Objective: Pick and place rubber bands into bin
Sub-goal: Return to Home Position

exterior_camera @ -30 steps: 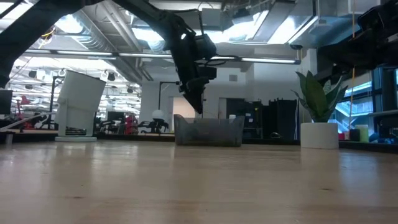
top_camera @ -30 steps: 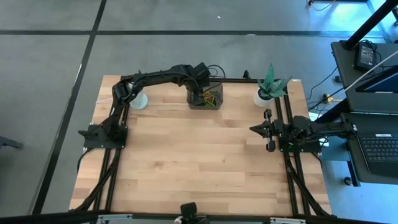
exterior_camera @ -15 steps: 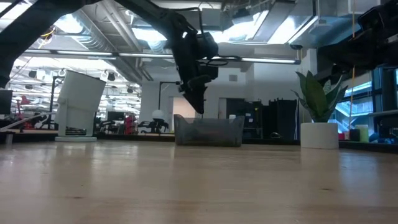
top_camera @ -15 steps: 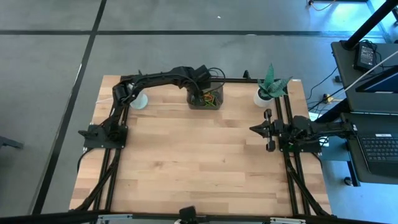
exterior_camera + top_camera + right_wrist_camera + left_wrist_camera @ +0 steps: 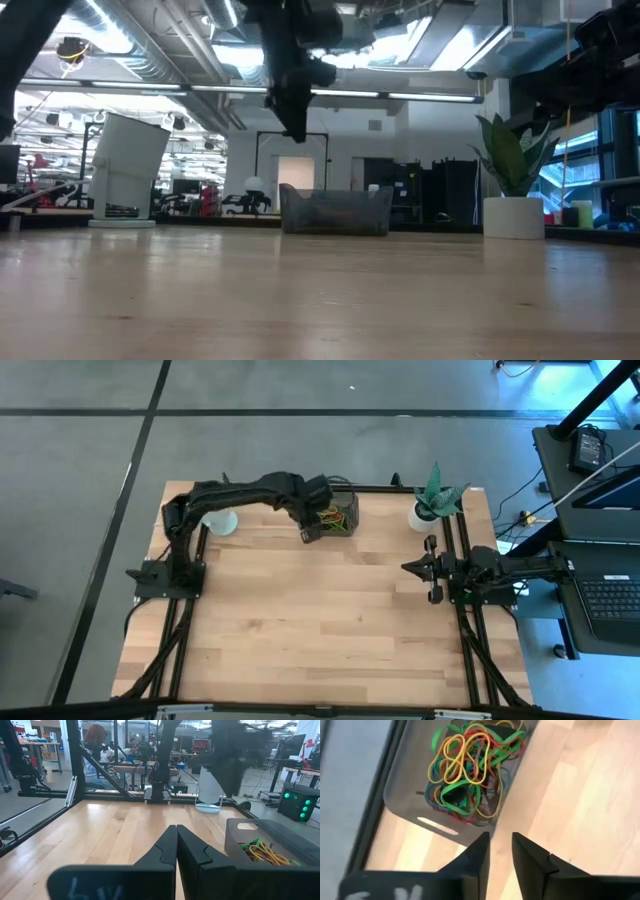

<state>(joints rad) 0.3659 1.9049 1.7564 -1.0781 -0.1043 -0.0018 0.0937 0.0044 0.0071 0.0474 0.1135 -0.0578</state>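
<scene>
Picking step, by my judgement; picking looks unfinished.
The right tool, fingers pressed together, waits at the pale wooden tabletop edge. The left tool, narrowly parted and empty, hangs above the dark grey translucent bin of tangled multicoloured rubber bands. Next it needs closing.

Bin, cup, pot along table rear

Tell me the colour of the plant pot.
White; the plant pot shows best in the low view.
</scene>
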